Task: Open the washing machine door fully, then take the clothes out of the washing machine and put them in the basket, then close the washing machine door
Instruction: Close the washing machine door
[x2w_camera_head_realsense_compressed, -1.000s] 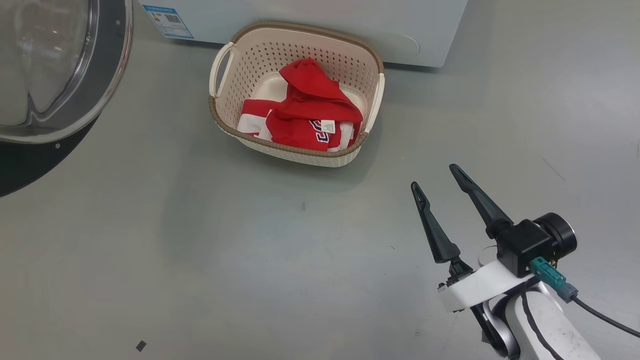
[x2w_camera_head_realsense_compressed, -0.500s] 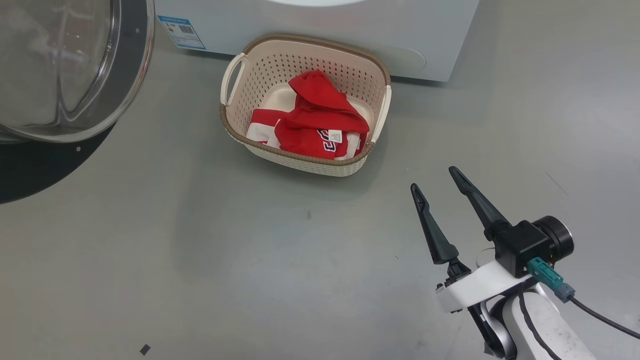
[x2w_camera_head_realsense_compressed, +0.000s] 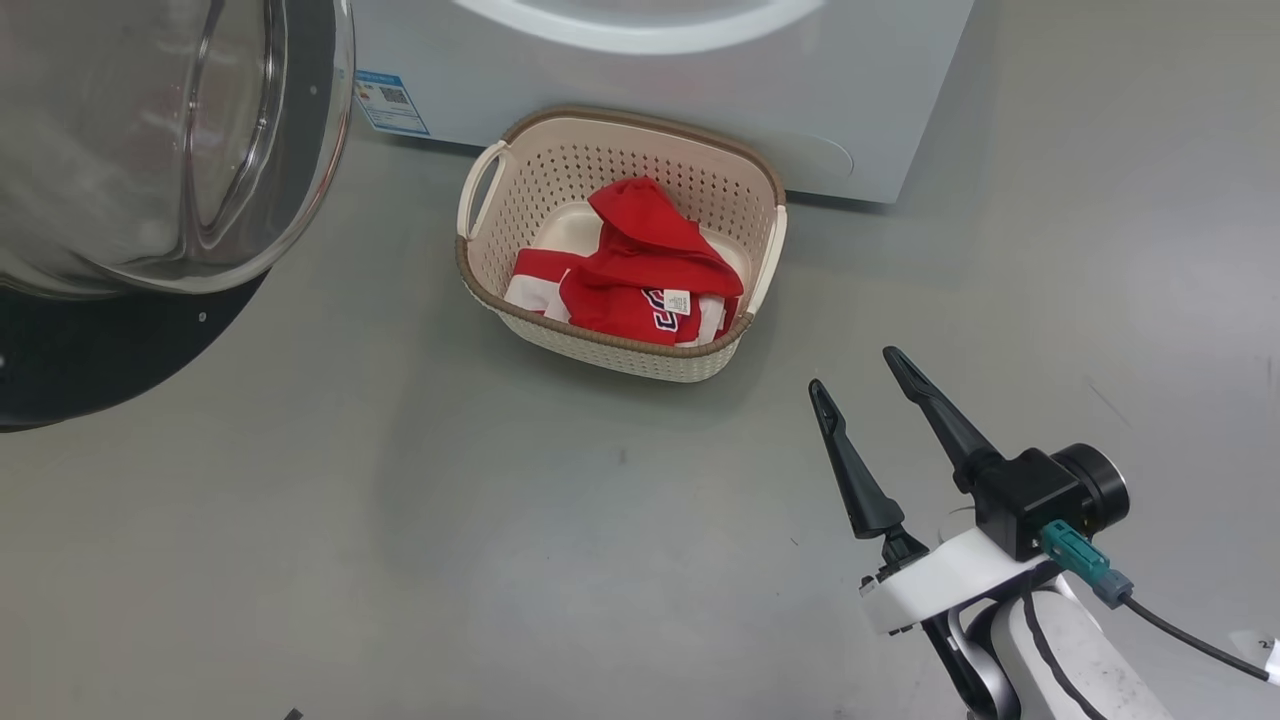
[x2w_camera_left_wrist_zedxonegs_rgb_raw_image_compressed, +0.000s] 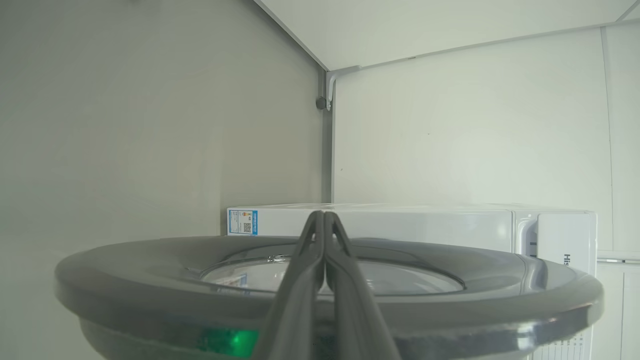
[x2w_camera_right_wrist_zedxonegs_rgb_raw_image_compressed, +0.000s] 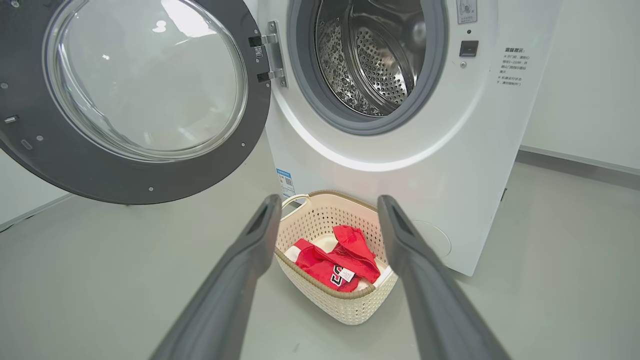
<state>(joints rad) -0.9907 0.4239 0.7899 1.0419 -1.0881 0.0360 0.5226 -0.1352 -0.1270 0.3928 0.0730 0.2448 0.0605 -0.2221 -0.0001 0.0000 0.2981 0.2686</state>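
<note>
Lit brightly and evenly from overhead, with only a soft, pale shadow on the grey floor (x2w_camera_head_realsense_compressed: 400, 520) just in front and to the right of the basket (x2w_camera_head_realsense_compressed: 640, 170), and a wider, fainter one further out from it. Sharp around the basket in the head view, yet washed with white glare and smeared reflections across the glass of the washing machine door (x2w_camera_head_realsense_compressed: 150, 150) to the basket's left. Blurred close up on the right gripper (x2w_camera_right_wrist_zedxonegs_rgb_raw_image_compressed: 327, 200) framing the basket, likewise on the left gripper (x2w_camera_left_wrist_zedxonegs_rgb_raw_image_compressed: 324, 215) and the door rim with its green glint, with wide-angle leaning of the washing machine (x2w_camera_right_wrist_zedxonegs_rgb_raw_image_compressed: 450, 150) behind the basket.
</note>
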